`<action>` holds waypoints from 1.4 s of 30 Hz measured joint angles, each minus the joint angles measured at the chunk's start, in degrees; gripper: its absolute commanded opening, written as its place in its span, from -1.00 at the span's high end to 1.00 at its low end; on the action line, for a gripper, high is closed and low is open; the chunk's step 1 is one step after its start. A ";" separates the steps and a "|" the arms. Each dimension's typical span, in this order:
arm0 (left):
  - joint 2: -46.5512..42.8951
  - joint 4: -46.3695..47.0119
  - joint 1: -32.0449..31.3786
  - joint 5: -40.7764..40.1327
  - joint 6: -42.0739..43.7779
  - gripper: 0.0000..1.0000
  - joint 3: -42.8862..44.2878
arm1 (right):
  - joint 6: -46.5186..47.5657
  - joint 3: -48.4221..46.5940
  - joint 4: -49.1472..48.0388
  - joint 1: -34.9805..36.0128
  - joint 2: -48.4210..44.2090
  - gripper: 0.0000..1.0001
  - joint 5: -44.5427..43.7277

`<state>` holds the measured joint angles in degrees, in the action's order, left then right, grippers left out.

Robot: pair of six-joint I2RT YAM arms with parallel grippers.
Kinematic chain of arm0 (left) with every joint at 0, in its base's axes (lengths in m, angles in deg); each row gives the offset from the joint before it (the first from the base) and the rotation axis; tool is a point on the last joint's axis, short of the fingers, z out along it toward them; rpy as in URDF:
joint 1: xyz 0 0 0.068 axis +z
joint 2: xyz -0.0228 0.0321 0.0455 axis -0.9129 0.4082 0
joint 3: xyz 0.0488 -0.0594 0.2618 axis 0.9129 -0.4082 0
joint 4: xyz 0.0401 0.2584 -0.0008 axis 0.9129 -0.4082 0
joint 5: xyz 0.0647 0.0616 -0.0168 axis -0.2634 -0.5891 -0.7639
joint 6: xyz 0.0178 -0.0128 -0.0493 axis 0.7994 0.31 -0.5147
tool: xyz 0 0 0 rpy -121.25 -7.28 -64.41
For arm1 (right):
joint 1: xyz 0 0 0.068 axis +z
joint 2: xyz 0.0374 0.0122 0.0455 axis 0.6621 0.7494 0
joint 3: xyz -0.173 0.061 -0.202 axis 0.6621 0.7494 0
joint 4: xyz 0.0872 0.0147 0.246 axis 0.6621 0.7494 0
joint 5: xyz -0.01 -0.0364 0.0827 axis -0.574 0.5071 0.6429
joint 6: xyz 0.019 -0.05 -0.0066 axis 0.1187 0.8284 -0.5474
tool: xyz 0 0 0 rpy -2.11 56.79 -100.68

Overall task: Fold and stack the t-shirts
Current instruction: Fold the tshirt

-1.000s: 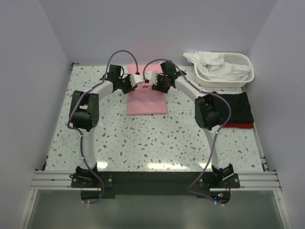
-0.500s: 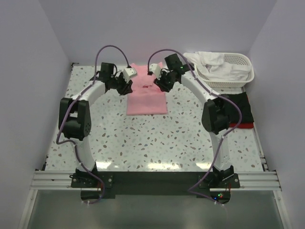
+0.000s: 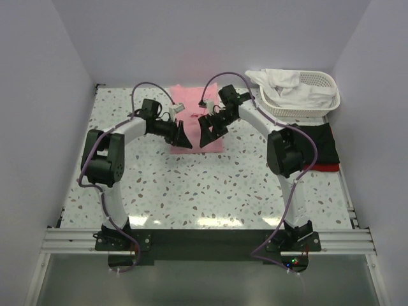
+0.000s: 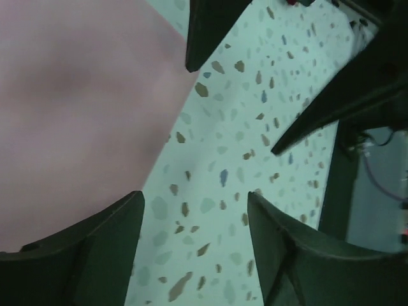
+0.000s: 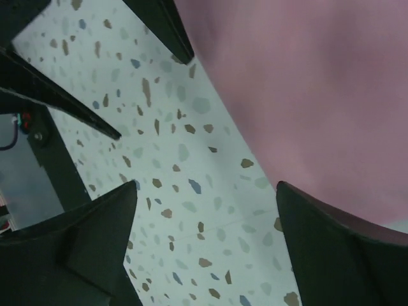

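A folded light pink t-shirt [image 3: 186,95] lies flat at the back middle of the table. My left gripper [image 3: 182,143] and right gripper [image 3: 205,141] hang side by side over its near edge, both open and empty. In the left wrist view the pink t-shirt [image 4: 76,95] fills the upper left, and speckled table shows between the left gripper [image 4: 194,194] fingers. In the right wrist view the pink t-shirt [image 5: 306,83] lies at the upper right, beside the open right gripper [image 5: 205,186]. A black t-shirt [image 3: 317,141] lies on a red t-shirt [image 3: 324,168] at the right. A white t-shirt [image 3: 280,83] sits in the basket.
The white lattice basket [image 3: 322,102] stands at the back right corner. Purple-grey walls close in the table at the left, back and right. Each wrist view shows the other gripper's dark fingers [image 4: 204,32] [image 5: 159,25] close by.
Both grippers have come from the pink t-shirt's far part toward its near edge and have opened wider. The pink t-shirt lies as before.
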<state>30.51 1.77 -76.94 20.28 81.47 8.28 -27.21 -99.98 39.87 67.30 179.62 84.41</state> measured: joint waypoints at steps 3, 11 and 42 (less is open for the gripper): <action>-0.04 5.25 0.02 4.31 -10.08 -0.97 -3.30 | -8.63 2.25 -3.85 -0.04 -0.48 -0.97 5.51; -0.02 25.31 0.61 9.94 -36.41 -1.00 -11.39 | -30.16 11.02 -17.22 -2.01 -0.87 -0.97 19.63; 7.80 20.13 7.28 13.90 -34.32 -1.00 -10.34 | -27.96 13.97 -15.15 -9.77 6.27 -0.97 25.83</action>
<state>38.31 21.90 -69.66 34.18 47.15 -2.05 -55.16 -86.02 24.73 57.53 185.89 110.25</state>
